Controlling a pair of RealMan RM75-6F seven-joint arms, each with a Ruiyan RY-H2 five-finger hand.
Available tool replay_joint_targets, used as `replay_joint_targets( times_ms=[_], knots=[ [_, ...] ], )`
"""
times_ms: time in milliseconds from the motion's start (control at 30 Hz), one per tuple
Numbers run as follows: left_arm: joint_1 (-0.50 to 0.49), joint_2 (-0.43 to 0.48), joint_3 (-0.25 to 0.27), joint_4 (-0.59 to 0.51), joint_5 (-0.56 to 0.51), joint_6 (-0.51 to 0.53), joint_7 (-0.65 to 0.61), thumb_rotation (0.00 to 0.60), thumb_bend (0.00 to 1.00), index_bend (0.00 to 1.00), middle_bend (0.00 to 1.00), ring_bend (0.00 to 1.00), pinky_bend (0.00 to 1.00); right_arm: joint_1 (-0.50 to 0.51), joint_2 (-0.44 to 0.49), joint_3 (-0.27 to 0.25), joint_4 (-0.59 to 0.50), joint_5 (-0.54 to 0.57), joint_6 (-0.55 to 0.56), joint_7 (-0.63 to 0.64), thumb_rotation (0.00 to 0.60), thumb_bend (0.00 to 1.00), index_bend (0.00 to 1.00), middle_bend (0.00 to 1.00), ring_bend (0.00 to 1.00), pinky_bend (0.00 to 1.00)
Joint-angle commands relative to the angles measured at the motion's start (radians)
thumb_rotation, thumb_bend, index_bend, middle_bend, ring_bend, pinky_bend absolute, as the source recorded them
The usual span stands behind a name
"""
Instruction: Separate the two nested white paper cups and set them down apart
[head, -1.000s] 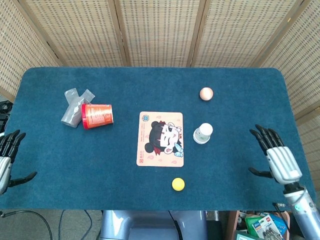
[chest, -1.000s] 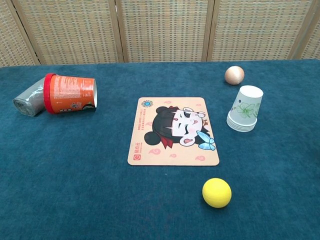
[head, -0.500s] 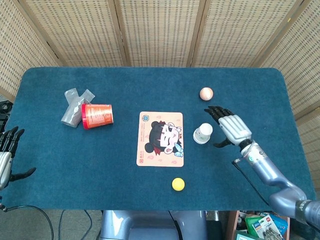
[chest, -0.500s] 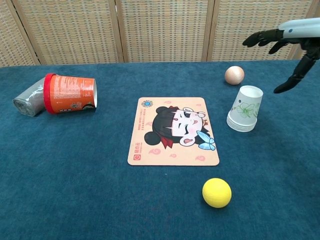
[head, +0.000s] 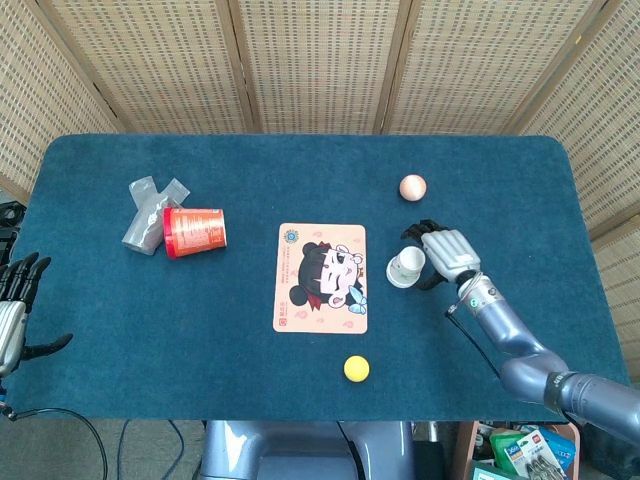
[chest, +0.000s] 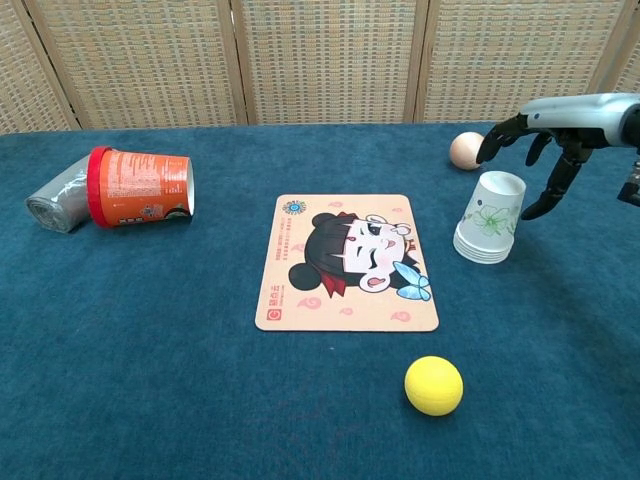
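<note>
The nested white paper cups (head: 405, 267) (chest: 490, 217) stand upside down, leaning slightly, on the blue table right of the cartoon mat. My right hand (head: 443, 253) (chest: 545, 140) hovers open just right of and above the cups, fingers spread and curved toward them, not touching. At the table's left front edge my left hand (head: 12, 315) is open with nothing in it, and only the head view shows it.
A cartoon mat (head: 321, 277) lies mid-table. A peach ball (head: 412, 187) sits just behind the cups, a yellow ball (head: 356, 369) near the front edge. A red tub (head: 194, 232) on its side and a grey wrapped roll (head: 148, 214) lie far left.
My right hand has swept in from the table's right edge to just beside the cups. The cups have not moved. The left hand has barely shifted.
</note>
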Motion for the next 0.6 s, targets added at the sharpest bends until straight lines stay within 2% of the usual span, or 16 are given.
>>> replay_joint_targets(
  times_ms=[33, 200, 333, 433, 567, 600],
  knots=[
    [0.000, 0.000, 0.001, 0.000, 0.000, -0.001, -0.002, 0.600, 0.08, 0.00, 0.00, 0.00, 0.00, 0.008, -0.029, -0.011, 0.033, 0.020, 0.009, -0.011, 0.600, 0.29, 0.32, 0.34, 0.21, 0.37],
    [-0.001, 0.000, 0.002, 0.002, 0.000, -0.004, -0.003, 0.600, 0.08, 0.00, 0.00, 0.00, 0.00, 0.014, -0.063, -0.014, 0.071, 0.020, 0.018, -0.001, 0.600, 0.33, 0.39, 0.42, 0.30, 0.47],
    [-0.003, -0.001, 0.001, 0.005, -0.007, -0.009, -0.004, 0.600, 0.08, 0.00, 0.00, 0.00, 0.00, 0.016, -0.089, -0.015, 0.100, 0.003, 0.039, 0.001, 0.600, 0.41, 0.52, 0.53, 0.44, 0.57],
    [-0.006, -0.002, 0.000, 0.008, -0.013, -0.015, -0.004, 0.600, 0.08, 0.00, 0.00, 0.00, 0.00, 0.011, -0.113, -0.009, 0.117, -0.004, 0.076, 0.004, 0.600, 0.44, 0.57, 0.60, 0.52, 0.63],
    [-0.008, -0.003, 0.000, 0.010, -0.016, -0.021, -0.003, 0.600, 0.08, 0.00, 0.00, 0.00, 0.00, 0.003, -0.113, -0.004, 0.111, -0.010, 0.088, 0.022, 0.600, 0.46, 0.58, 0.61, 0.53, 0.65],
    [-0.010, -0.003, 0.000, 0.011, -0.015, -0.023, -0.004, 0.600, 0.08, 0.00, 0.00, 0.00, 0.00, -0.006, -0.101, 0.020, 0.079, -0.006, 0.105, 0.058, 0.600, 0.47, 0.58, 0.61, 0.53, 0.65]
  ],
)
